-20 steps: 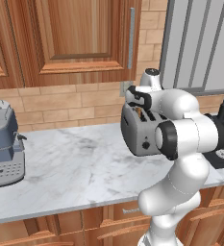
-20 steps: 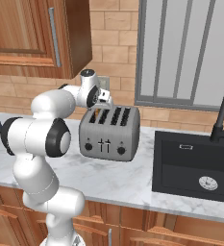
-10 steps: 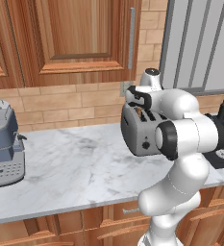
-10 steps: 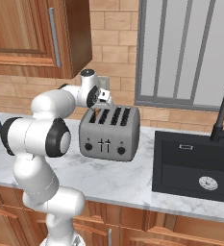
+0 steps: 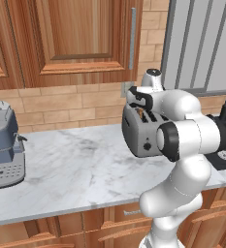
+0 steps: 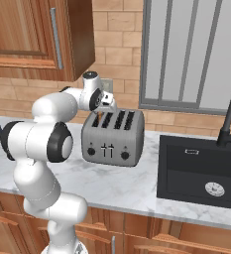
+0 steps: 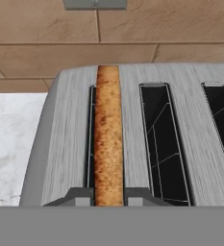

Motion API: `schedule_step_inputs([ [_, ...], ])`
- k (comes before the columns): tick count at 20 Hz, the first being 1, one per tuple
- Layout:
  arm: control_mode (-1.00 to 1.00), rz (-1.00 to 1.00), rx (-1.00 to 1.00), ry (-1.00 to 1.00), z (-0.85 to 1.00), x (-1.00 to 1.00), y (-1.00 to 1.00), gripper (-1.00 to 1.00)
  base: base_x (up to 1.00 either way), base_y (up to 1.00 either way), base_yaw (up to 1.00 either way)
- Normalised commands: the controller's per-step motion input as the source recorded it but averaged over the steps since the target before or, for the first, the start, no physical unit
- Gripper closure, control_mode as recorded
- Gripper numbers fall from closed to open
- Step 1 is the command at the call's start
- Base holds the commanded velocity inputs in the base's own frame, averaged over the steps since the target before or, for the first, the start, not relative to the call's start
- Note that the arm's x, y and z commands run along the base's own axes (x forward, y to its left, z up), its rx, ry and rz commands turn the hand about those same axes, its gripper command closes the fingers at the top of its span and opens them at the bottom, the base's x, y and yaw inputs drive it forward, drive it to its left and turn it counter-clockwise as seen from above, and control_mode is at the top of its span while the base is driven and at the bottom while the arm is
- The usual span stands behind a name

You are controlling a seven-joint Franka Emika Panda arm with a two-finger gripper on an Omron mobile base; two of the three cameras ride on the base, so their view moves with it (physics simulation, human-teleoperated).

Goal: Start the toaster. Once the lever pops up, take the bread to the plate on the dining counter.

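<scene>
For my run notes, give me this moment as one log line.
stage: grasping bread | gripper: shut on bread | bread: upright in toaster end slot | plate: not reached

A blue-grey coffee machine stands on the marble worktop, apparently well apart from the black sink.

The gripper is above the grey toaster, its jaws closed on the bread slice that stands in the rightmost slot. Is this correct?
Not quite. The slot is wrong: the bread stands in the toaster's leftmost slot, the end nearest the coffee machine, as the hand view and the right base view show. The rest holds: the gripper is above the toaster, its jaws closed on the slice's edge.
</scene>
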Motion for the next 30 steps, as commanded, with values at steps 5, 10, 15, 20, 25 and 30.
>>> schedule_step_inputs([
  [5,-1.00,0.00,0.00,0.00,0.00,-0.02,0.00,1.00,0.00,0.00,0.00],
  [10,-1.00,0.00,0.00,-0.02,0.17,-0.02,0.00,1.00,0.00,0.00,0.00],
  [15,-1.00,0.00,0.00,-0.10,0.27,-0.10,-0.01,1.00,0.00,0.00,0.00],
  [20,-1.00,0.00,0.00,-0.14,0.29,-0.26,-0.12,1.00,0.00,0.00,0.00],
  [25,-1.00,-0.02,0.00,-0.11,0.25,-0.42,-0.26,1.00,0.00,0.00,0.00],
  [30,-1.00,-0.02,0.00,-0.02,0.38,-0.46,-0.25,1.00,0.00,0.00,0.00],
])
